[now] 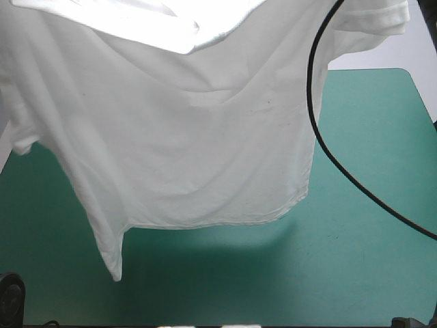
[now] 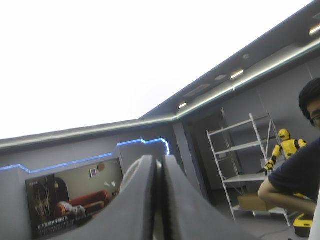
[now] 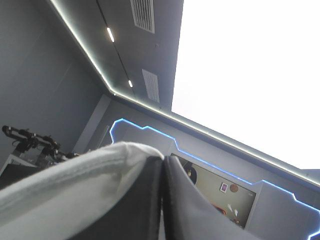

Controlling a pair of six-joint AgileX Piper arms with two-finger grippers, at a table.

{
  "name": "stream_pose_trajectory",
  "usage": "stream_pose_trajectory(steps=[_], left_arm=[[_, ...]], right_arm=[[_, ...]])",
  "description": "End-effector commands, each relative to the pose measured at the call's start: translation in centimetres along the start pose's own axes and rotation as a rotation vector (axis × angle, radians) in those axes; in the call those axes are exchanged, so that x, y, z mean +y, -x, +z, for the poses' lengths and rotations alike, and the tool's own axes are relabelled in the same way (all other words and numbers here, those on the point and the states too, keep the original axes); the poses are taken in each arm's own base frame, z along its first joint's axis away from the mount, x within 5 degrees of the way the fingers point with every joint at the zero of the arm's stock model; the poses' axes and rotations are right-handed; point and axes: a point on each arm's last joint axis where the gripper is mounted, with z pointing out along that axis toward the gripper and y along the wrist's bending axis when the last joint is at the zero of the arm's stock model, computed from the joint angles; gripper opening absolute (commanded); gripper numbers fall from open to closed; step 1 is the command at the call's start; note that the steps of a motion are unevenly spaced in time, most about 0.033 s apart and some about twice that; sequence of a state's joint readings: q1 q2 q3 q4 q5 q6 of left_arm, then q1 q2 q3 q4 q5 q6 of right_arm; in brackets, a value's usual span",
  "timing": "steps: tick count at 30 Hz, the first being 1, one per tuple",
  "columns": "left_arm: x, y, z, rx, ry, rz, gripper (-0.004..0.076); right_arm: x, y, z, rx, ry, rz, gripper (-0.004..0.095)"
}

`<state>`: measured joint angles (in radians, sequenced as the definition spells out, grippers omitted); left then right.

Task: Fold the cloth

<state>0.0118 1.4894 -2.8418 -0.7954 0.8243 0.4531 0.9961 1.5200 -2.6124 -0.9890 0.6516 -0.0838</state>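
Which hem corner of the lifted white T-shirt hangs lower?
The left-hand hem corner: it trails to a point well below the right-hand corner of the white short-sleeved T-shirt.

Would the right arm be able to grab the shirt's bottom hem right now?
Probably not: the right gripper is shut on the T-shirt, holding it up, and the hem hangs below, over the table.

We see our left gripper (image 2: 159,160) raised, tilted upward. Its black fingers (image 2: 135,205) are pressed all but together in one arch, with a pale bit of T-shirt (image 2: 129,175) at eight o'clock from the tip.
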Motion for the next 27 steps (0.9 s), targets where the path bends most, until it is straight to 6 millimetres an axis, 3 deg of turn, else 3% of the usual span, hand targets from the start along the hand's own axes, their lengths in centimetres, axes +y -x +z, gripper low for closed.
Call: stream_pose_trajectory(steps=[1,5,10,14,19,23,27], left_arm=[[-0.6,2.3,-1.0,-0.129,0.014,0.016,-0.0009],[0.2,0.9,-0.3,-0.058,0.055,0.035,-0.0009],[3.8,-6.4,3.1,0.172,0.116,-0.073,-0.0009],[6.1,-12.7,5.4,0.314,0.140,-0.148,-0.0009],[8.6,-19.6,7.2,0.450,0.178,-0.173,-0.0009],[10.6,-26.9,8.3,0.585,0.202,-0.202,-0.0009],[11.9,-34.0,8.7,0.694,0.209,-0.264,-0.0009]], right_arm=[[-1.8,1.3,-0.8,-0.097,-0.048,0.015,-0.0019],[-1.8,-0.2,-0.8,0.056,-0.052,0.112,-0.0019],[-1.0,-3.8,0.0,0.358,-0.117,0.079,-0.0019],[0.5,-8.0,1.9,0.537,-0.117,0.097,-0.0019],[1.4,-15.8,5.2,0.722,-0.054,0.245,-0.0019],[3.1,-24.0,7.3,0.923,0.051,0.360,-0.0019],[4.5,-31.5,8.1,1.108,0.103,0.436,-0.0019]])
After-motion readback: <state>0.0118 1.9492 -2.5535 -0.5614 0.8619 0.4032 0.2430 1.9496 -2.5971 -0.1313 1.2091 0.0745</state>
